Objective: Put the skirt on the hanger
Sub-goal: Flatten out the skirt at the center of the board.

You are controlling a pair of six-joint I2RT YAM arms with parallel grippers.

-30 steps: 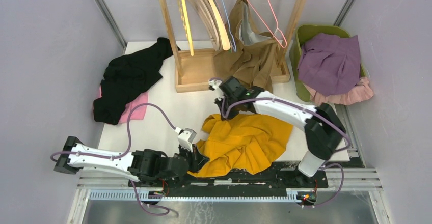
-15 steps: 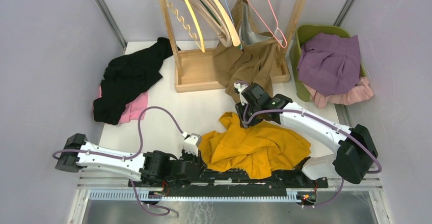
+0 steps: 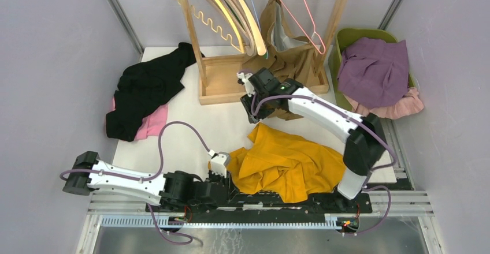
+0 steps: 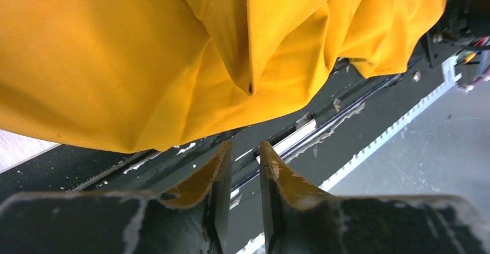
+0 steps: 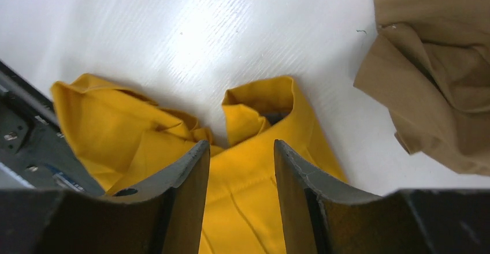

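The yellow skirt [image 3: 289,164] lies crumpled at the near edge of the table [image 3: 219,124]. The right claw [image 5: 241,147] hangs spread above it. The left claw [image 4: 245,150], narrowly parted, seems to grip nothing.

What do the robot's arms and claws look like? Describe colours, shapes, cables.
Left arm and right arm: white links, black joints, a purple cable looping alongside. Left claw and right claw: two dark, tapered fingers each.

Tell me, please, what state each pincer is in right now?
Left pincer: slightly open, holding nothing.
Right pincer: open, holding nothing, above the skirt.
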